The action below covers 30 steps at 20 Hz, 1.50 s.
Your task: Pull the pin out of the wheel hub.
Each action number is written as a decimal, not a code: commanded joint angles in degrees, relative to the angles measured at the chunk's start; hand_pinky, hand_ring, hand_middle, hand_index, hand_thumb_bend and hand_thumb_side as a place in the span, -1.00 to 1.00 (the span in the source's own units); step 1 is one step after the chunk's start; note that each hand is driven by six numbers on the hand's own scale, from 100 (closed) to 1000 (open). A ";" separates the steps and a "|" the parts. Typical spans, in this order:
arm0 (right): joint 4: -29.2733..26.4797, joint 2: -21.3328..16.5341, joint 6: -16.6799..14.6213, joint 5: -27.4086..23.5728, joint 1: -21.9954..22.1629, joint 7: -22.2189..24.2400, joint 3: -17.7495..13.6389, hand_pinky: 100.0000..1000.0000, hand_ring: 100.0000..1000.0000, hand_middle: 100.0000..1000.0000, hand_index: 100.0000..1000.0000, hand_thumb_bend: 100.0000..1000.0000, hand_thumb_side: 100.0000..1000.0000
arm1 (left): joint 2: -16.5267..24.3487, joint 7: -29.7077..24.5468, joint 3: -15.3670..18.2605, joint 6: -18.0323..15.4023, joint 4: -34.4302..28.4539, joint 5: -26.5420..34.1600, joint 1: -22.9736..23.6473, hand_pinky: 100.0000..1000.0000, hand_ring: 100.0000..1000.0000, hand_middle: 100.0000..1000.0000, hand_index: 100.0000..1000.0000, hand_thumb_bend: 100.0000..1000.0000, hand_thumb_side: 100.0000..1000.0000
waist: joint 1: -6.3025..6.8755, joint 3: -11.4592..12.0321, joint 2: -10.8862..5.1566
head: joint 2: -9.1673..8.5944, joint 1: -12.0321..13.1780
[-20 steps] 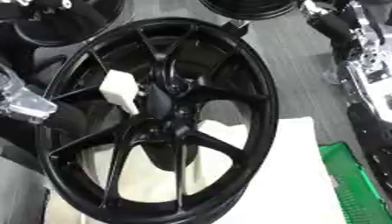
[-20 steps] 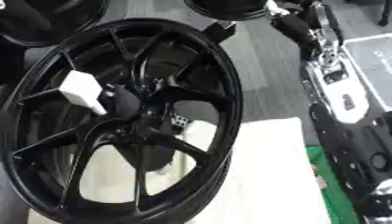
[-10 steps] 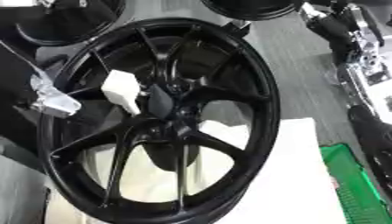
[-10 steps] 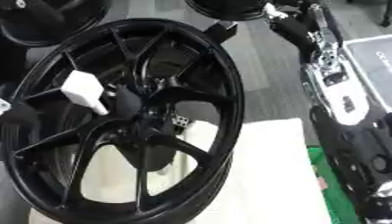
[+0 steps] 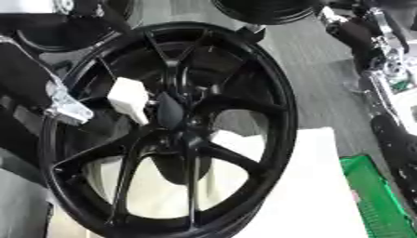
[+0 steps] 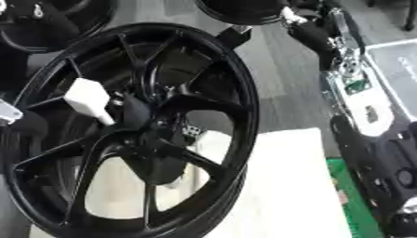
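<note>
the black wheel [image 5: 171, 135] lies flat over a white sheet [image 5: 318, 186], hub facing up for access. the white pin [image 5: 130, 98] juts from the hub toward ten o'clock. the left hand [image 5: 61, 104] sits beside it at nine o'clock; i cannot tell its fingers' state. the right arm [image 6: 358, 93] hangs idle at three o'clock.

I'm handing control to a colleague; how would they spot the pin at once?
Find the big black spoked wheel filling the view. Just left of its dark hub a white blocky plastic pin sticks out, the only white piece against the black spokes.
</note>
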 commanded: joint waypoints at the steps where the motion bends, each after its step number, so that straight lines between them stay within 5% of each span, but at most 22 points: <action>1: -0.57 -0.75 -0.06 0.18 -1.04 0.21 0.01 0.56 0.45 0.49 0.56 -0.45 -0.59 | -0.60 -2.46 0.63 -1.39 3.57 -1.03 -1.39 0.80 0.82 0.70 0.78 0.57 -0.52 | -0.28 -0.10 -1.26 | -1.06 0.28; 10: -0.49 -0.46 0.03 0.17 -1.37 0.27 0.06 0.56 0.45 0.49 0.56 -0.45 -0.59 | -3.99 -5.31 1.54 -10.14 13.84 1.51 -1.82 0.78 0.83 0.70 0.75 0.38 -1.00 | -0.43 -0.53 -1.04 | -1.36 0.69; 18: -0.41 -0.38 0.09 0.23 -1.52 0.37 0.22 0.56 0.45 0.49 0.56 -0.44 -0.59 | -4.87 -6.40 2.72 -13.97 16.70 3.86 -2.06 0.76 0.81 0.65 0.71 0.36 -1.00 | -0.49 -0.70 -0.91 | -1.48 0.82; 30: -0.46 0.05 0.13 0.08 -2.16 0.45 0.41 0.56 0.45 0.49 0.56 -0.44 -0.59 | -8.85 -7.15 2.45 -17.66 20.65 -0.67 -3.54 0.75 0.80 0.64 0.70 0.38 -1.00 | -0.41 -1.45 -0.90 | -1.65 1.67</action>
